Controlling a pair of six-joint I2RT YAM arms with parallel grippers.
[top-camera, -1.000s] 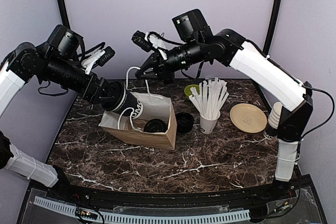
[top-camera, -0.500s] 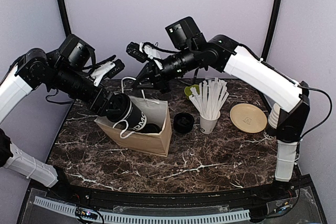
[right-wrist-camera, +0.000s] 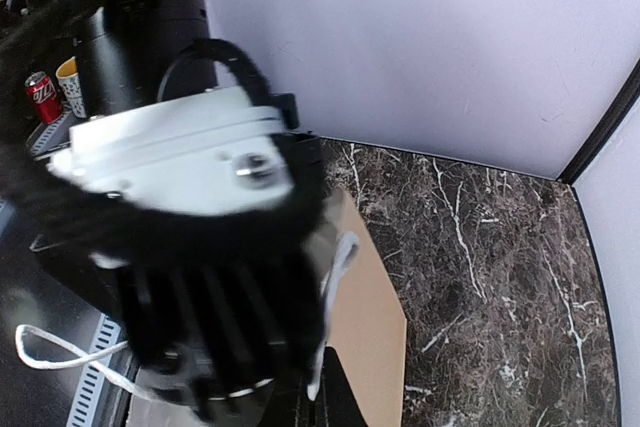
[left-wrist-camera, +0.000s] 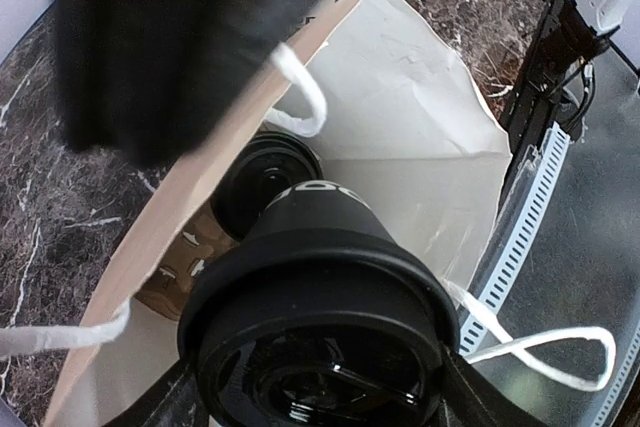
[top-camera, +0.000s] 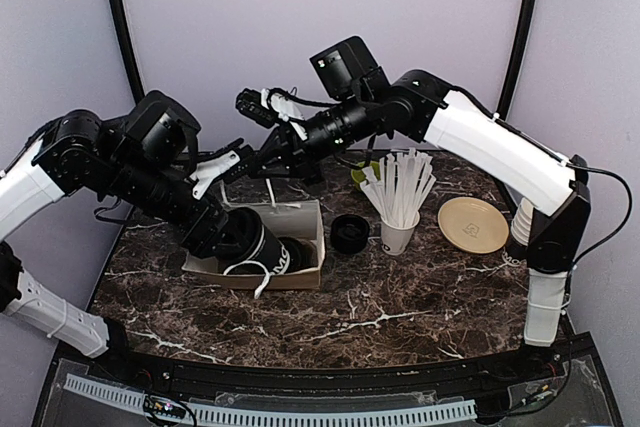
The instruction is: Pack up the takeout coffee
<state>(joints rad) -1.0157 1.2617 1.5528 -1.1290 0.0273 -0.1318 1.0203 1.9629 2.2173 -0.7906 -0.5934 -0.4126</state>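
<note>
Black lidded cup (top-camera: 268, 247) gripped by L hand (top-camera: 237, 238) over kraft bag (top-camera: 301, 213); R hand (top-camera: 272, 154) closed.

The takeout coffee (top-camera: 262, 247) in the left fingers (top-camera: 222, 231) has sunk lower into the paper bag (top-camera: 302, 215). The right fingers (top-camera: 266, 158) have drawn the bag's handle (top-camera: 270, 190) leftward, and the bag now sits flatter.

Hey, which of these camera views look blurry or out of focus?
Left wrist: a dark smear fills the top left, while the coffee cup and bag are sharp. Right wrist: near hardware blurred, table crisp. Top view: sharp, evenly lit.
</note>
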